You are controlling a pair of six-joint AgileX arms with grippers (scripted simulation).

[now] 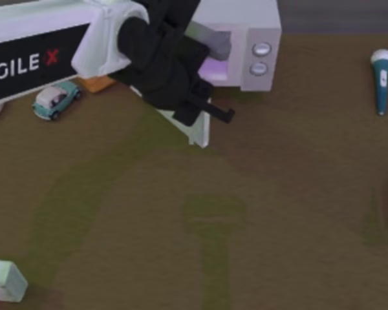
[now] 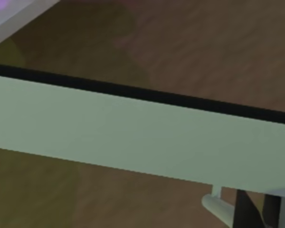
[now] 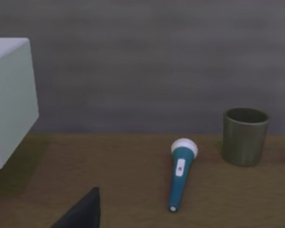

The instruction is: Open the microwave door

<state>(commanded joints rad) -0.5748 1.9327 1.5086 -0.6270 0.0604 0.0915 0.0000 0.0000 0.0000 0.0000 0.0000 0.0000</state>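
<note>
While the microwave door (image 1: 200,132) stands swung open, the left gripper (image 1: 216,111) fingers (image 1: 221,113) clasp its handle.

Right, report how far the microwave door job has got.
Done: the microwave door has swung well out from the microwave, baring the lit purple cavity.
In hand: the left claw sits at the door's free edge, by the handle.
Left: perhaps a little more swing, then letting go.
The right arm is out of the top view.

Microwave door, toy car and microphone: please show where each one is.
microwave door (image 1: 200,132), top view, free end.
toy car (image 1: 55,100), top view, roof.
microphone (image 3: 179,178), right wrist view, teal handle.
</note>
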